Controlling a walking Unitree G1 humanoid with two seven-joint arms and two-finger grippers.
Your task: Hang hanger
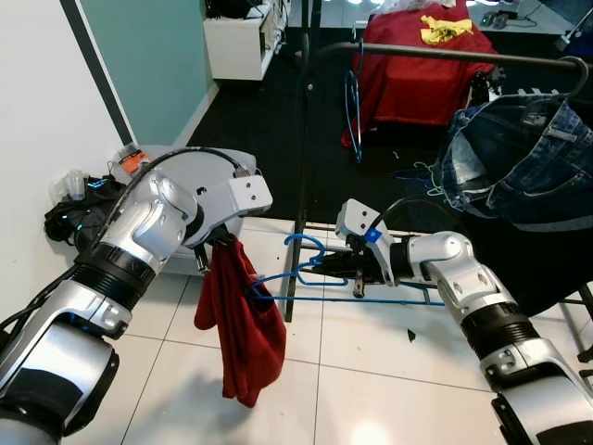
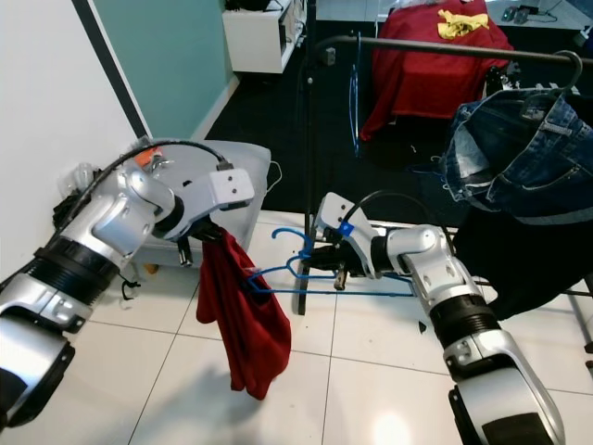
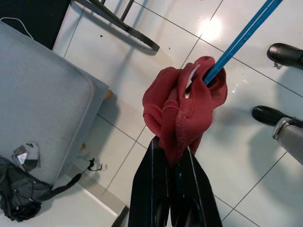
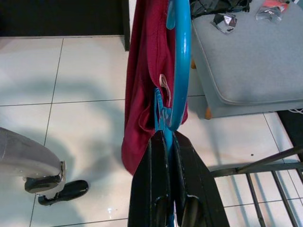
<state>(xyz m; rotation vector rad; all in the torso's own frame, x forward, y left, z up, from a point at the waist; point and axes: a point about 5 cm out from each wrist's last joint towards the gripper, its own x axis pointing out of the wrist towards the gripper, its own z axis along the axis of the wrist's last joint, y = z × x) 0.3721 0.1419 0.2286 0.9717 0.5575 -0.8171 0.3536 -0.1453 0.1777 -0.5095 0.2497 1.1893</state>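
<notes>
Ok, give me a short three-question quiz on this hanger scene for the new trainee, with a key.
1. True or false: the right gripper is shut on the blue hanger.
2. What does the left gripper hold? A) blue jeans B) red garment C) yellow cloth
3. Fill in: one end of the blue hanger is pushed into the ____ garment.

Key
1. True. Its fingers close on the hanger by the hook.
2. B. The red garment hangs from its closed fingers above the white tiled floor. The blue jeans already hang on the black rail.
3. Red.
</notes>
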